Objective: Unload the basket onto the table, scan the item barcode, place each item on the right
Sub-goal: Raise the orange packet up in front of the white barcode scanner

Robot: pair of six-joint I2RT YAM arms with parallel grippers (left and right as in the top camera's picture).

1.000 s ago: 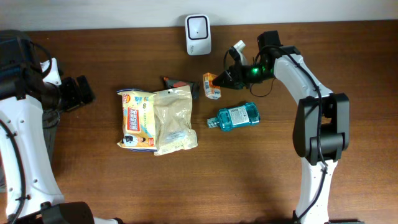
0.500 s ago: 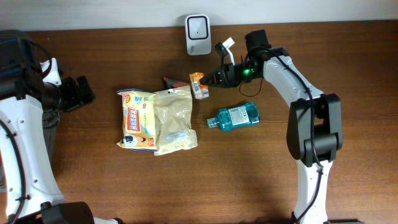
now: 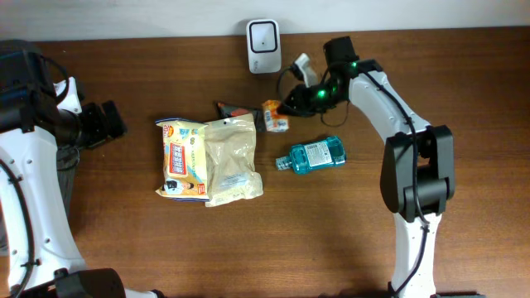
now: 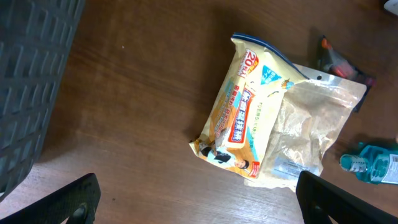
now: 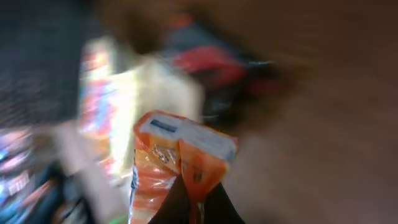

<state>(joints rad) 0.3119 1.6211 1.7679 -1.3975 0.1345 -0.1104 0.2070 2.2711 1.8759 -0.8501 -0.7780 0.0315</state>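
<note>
Presentation step in hand: right gripper [image 3: 287, 107], pinching the orange packet [image 3: 275, 115], holds it near the scanner [image 3: 263, 36]; next move, as judged, requires turning its barcode toward the scanner's face; left gripper [image 3: 114, 124] spread, idle.

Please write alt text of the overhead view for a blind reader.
The right pincer holds a small orange packet near the white scanner. On the wooden table lie a yellow snack bag, a beige pouch and a blue bottle.
</note>
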